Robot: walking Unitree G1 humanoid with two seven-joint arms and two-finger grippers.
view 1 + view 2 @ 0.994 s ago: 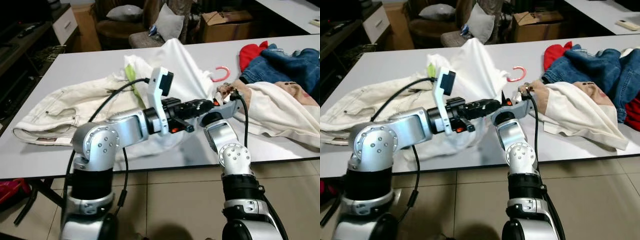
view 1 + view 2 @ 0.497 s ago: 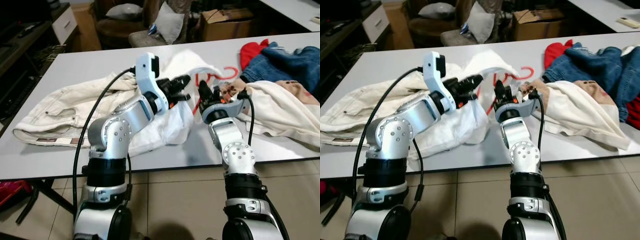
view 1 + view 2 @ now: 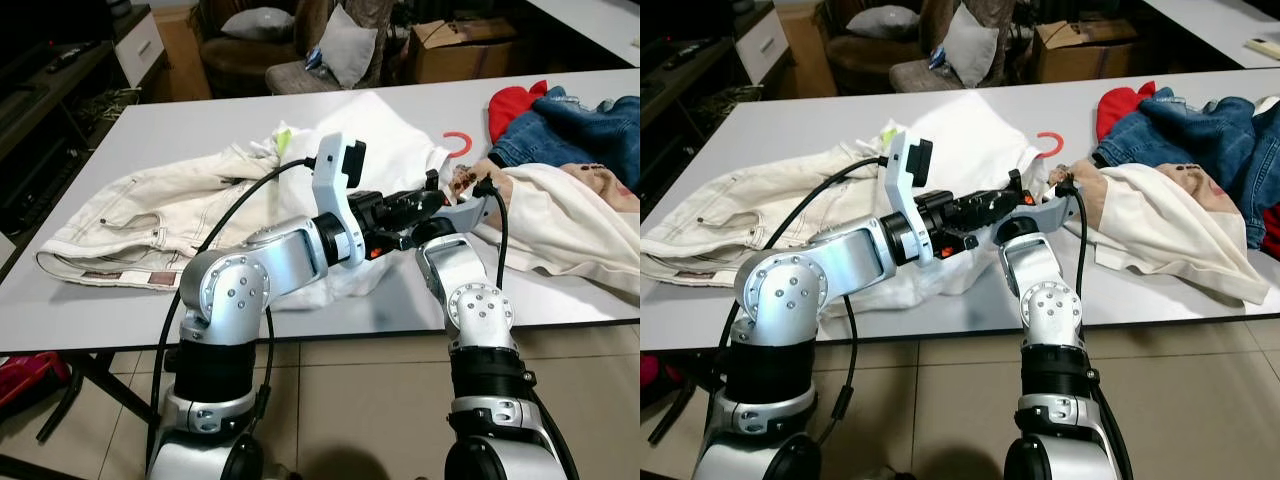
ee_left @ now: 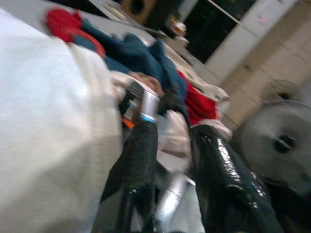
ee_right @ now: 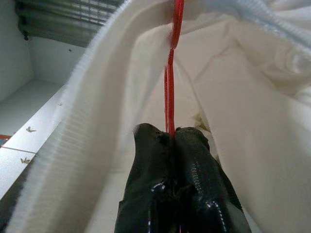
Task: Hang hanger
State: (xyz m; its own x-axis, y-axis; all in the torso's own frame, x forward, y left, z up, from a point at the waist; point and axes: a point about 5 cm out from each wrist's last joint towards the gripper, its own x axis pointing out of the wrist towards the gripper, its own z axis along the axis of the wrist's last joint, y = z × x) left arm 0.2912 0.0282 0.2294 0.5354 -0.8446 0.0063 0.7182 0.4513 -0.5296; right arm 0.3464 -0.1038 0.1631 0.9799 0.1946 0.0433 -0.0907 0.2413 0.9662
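Cream trousers (image 3: 130, 205), blue jeans (image 3: 570, 125), red cloth (image 3: 515, 100), cardboard box (image 3: 455, 45).

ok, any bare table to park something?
Bare table runs behind the cream trousers, and a near strip lies under the left hand. The jeans pile and white shirt crowd the rest.

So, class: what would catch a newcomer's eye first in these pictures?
Two silver arms meet over a white garment at the table's near edge. The right gripper is shut on a red hanger inside the cloth, its hook poking out. Jeans lie heaped far right.
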